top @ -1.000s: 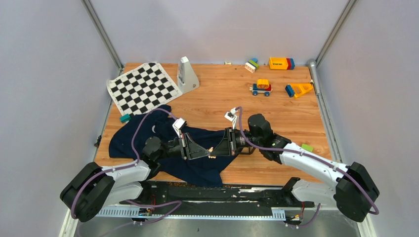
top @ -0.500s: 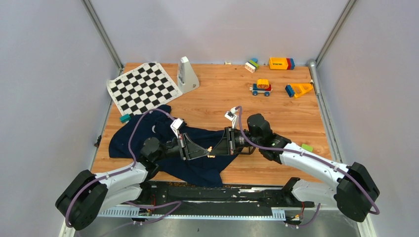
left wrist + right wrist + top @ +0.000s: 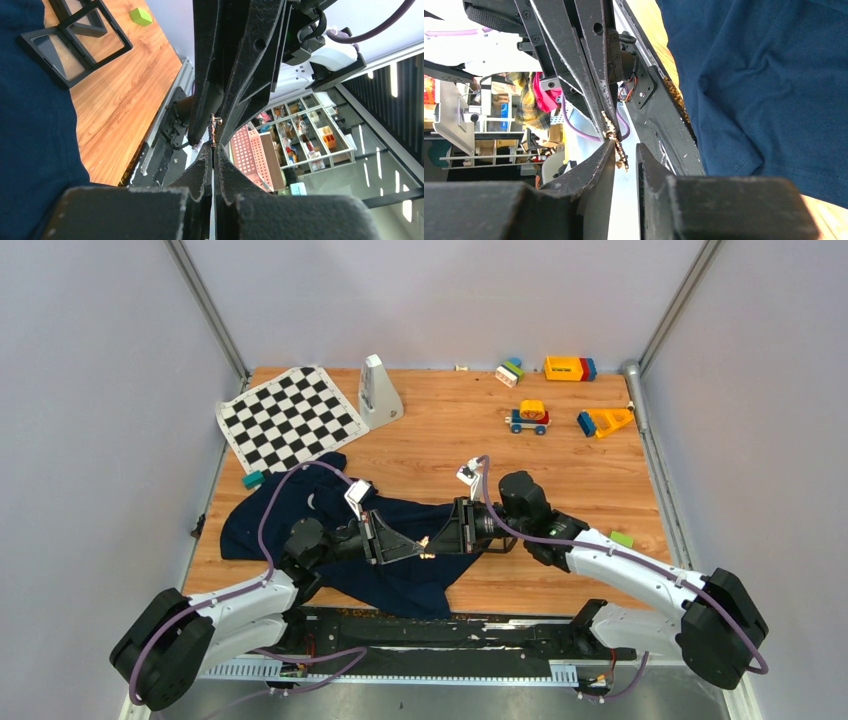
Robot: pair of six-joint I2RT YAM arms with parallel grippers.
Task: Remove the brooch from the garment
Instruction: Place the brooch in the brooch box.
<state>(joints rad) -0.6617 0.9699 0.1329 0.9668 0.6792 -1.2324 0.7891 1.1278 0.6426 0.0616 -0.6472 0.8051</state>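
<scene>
1. Check the left hand (image 3: 213, 152): its fingers are pressed together, pinching the brooch (image 3: 616, 145) at their tips.
2. Check the right hand (image 3: 626, 150): its fingers stand slightly spread, tip to tip with the left hand.
3. Locate the garment (image 3: 262, 520): it lies crumpled on the worktop (image 3: 560, 480), beneath both hands.

Left gripper (image 3: 213, 150), right gripper (image 3: 625, 147) meet at brooch (image 3: 617, 150), blocking each other; bare table (image 3: 430, 450) beyond garment (image 3: 400, 585) open; toys (image 3: 528, 418) far right.

Wooden table (image 3: 430, 455), garment (image 3: 240, 525), chequered mat (image 3: 290, 418) (far-left corner), toy car (image 3: 528, 418)
</scene>
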